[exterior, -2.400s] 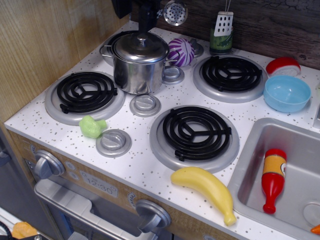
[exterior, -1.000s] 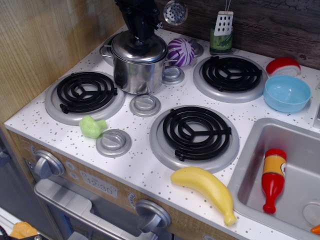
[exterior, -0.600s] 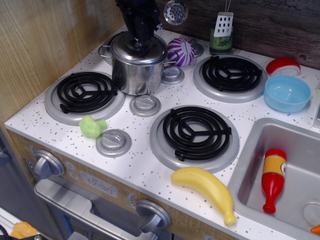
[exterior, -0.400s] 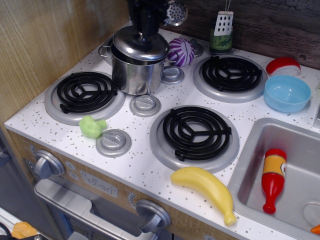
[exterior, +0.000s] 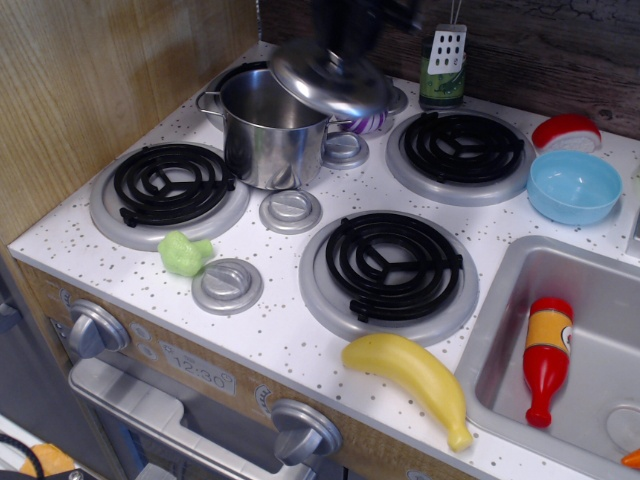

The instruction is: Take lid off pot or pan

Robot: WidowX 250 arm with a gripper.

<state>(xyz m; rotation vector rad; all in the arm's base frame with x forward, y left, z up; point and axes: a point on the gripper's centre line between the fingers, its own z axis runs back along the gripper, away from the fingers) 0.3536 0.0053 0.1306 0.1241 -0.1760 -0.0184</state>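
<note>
The shiny steel pot (exterior: 268, 135) stands at the back left of the toy stove, between the burners, and is open at the top. The round domed steel lid (exterior: 328, 82) hangs tilted in the air above the pot's right rim, its right side lower. My dark gripper (exterior: 350, 35) is blurred at the top of the frame and is shut on the lid's knob, which is hidden by the fingers.
A purple ball (exterior: 368, 122) lies behind the lid. Black coil burners (exterior: 171, 185) (exterior: 393, 265) (exterior: 462, 146), grey knobs (exterior: 290, 209), a green piece (exterior: 185, 254), a banana (exterior: 410, 375), a blue bowl (exterior: 574, 187), a green can (exterior: 441, 75), and a sink (exterior: 590, 300) with a ketchup bottle (exterior: 546, 359).
My gripper came down onto the lid's knob, closed on it, then lifted the lid off the pot and carried it up and to the right, tilting it.
</note>
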